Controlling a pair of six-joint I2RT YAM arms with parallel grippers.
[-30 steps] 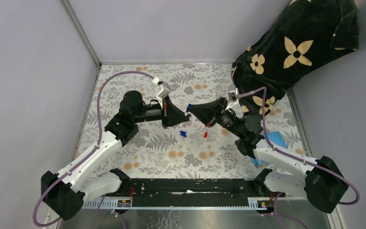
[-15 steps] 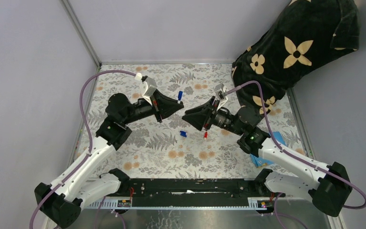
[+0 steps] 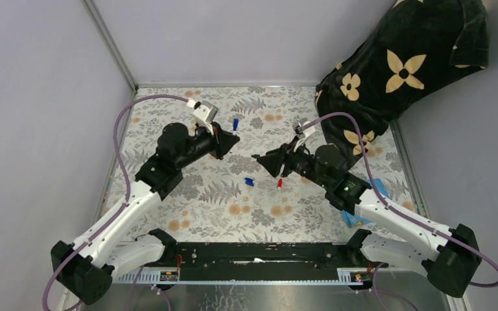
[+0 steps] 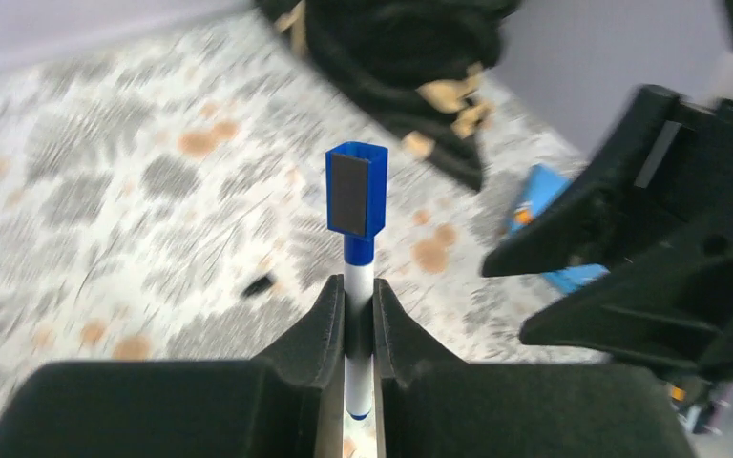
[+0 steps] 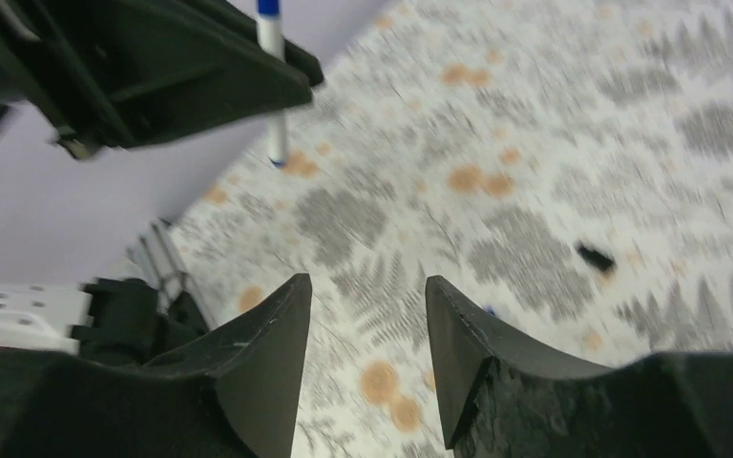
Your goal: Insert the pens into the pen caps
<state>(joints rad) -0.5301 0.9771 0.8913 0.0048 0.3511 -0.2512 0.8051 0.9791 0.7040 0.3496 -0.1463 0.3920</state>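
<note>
Nearest me, a loose blue cap (image 3: 249,182) and a red cap (image 3: 279,184) are lying near each other on the fern-print mat (image 3: 188,214). Just beyond, my right gripper (image 5: 367,286) is hanging with its jaws parted, empty. Farther out, my left gripper (image 4: 356,296) is clamping a pen (image 4: 358,343) mid-barrel, upright above the mat. It has a slim white barrel with a fitted blue cap (image 4: 355,191) on top (seated, I'm judging). It's looking light, stiff and probably slick, so I'm favouring mid-barrel grips.
</note>
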